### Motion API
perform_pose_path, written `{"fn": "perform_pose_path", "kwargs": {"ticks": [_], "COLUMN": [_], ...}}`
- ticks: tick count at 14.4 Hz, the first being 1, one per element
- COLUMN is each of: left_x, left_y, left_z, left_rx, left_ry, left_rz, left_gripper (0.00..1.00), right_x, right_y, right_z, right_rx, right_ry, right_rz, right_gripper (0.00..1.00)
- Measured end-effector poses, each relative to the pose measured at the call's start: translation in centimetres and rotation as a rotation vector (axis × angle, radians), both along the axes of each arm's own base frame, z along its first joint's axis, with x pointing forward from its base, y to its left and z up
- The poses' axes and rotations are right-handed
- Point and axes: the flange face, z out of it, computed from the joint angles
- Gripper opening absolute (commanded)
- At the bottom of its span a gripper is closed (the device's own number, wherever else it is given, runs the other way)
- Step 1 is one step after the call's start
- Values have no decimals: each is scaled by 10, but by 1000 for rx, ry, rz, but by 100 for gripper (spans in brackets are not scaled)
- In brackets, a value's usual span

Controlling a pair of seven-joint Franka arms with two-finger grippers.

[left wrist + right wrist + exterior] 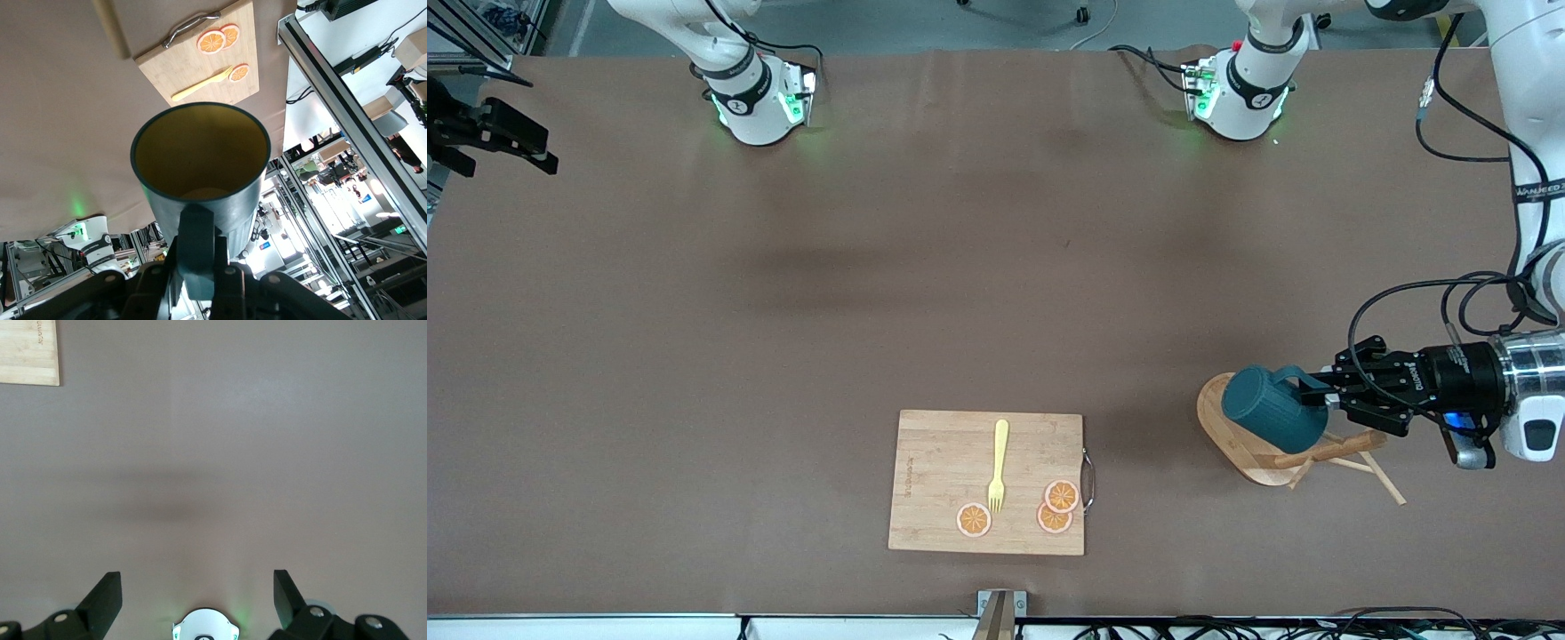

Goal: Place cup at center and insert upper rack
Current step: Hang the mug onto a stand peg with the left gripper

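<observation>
At the right arm's end of the desk (800,293), at the edge of the front view, the right end effector (503,142) hangs up in the air; in the right wrist view its fingers (100,603) stand wide apart w/ nothing between them, over bare desk surface. This arm waits.

Toward the middle, near the front camera, lies the bamboo cutting board (947,467) w/ a metal handle (1088,481) on the side toward the left arm's end. On the board are a yellow fork (998,466) and three orange slices (974,520), two of them overlapping.

Toward the left arm's end stands the upper rack (1258,462), upright, oval base flat on the desk, post and thin pegs above it. Over the rack is the cup (1272,418), held horizontal in the air, bottom toward the right arm's end. The left end effector (1329,397) is clamped on the cup's handle (199,250); in the left wrist view the yellow inside of the cup is seen, mouth facing the camera.
</observation>
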Motion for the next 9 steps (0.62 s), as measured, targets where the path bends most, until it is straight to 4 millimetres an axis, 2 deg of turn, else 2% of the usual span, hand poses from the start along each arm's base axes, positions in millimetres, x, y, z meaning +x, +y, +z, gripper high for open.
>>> {"fn": "perform_pose_path", "kwargs": {"ticks": [3,6,9], "left_x": [3,4,4], "left_y": [5,21,30], "left_z": [-16,-29,-34], "left_rx": [-10,-13,-14], "left_ry": [-24,-67,-71], "left_rz": [-9,-13,-6], "left_gripper": [2,2,2], "right_x": [0,0,0], "right_y": [0,0,0], "right_z": [0,0,0], "right_rx": [0,0,0], "right_ry": [0,0,0], "right_rz": [0,0,0], "right_gripper": [100,100,100]}}
